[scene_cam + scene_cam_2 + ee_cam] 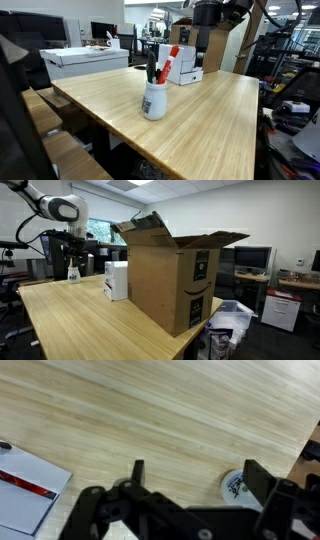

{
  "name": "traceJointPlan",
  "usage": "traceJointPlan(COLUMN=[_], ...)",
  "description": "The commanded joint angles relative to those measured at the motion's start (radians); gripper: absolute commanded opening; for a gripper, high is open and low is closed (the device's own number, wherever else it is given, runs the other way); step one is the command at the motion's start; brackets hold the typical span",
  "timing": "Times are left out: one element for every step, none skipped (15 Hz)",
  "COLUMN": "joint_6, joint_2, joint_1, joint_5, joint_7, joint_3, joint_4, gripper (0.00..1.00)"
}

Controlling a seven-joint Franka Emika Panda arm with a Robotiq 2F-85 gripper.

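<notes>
Gripper point(195, 470) hovered high over the wooden table point(150, 410) with its jaws spread wide. Nothing was between them and nothing was touched. The wrist view looked straight down and showed bare wood and part of the white cup between the fingers point(138, 468). That fitted an arm parked above the work rather than committed to anything.

The nearest thing was the white cup point(235, 485). In the wrist view it showed close by one finger near the bottom edge, but it sat down on the table, well below the gripper and apart from it. In an exterior view the cup point(155, 100) stood upright around the middle of the tabletop. Markers point(163, 68), red and dark, stuck up out of it. It was probably kept upright so the markers stayed bunched and their ends stayed reachable from above.

A white box point(25, 490) lay at the opposite corner of the wrist view. It had something red inside its slightly open drawer, too small to tell what. In an exterior view the white box point(117, 280) sat just beside a big cardboard box point(170, 275), touching or nearly so. The cardboard box's flaps stood open and upward, leaving its top clear, but its contents were hidden. The gripper was roughly above the stretch between cup and white box, committed to neither.
</notes>
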Motion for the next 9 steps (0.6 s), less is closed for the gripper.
traceJointPlan(joint_6=[-0.002,-0.002,-0.002,-0.002,-0.002,0.006,0.025,0.03,0.037], joint_2=[0.0,0.0,0.0,0.0,0.0,0.02,0.042,0.053,0.067], joint_1=[-0.009,-0.01,-0.01,-0.01,-0.01,-0.011,-0.016,-0.015,-0.015], joint_5=[0.002,0.002,0.002,0.002,0.002,0.016,0.008,0.02,0.035], joint_7=[-0.001,-0.001,-0.001,-0.001,-0.001,-0.009,0.004,-0.007,-0.014], joint_3=[0.008,0.007,0.007,0.007,0.006,0.002,0.002,-0.001,-0.003], joint_4=[0.0,0.0,0.0,0.0,0.0,0.01,0.017,0.025,0.043], gripper=[1.0,1.0,1.0,1.0,1.0,1.0,1.0,1.0,1.0])
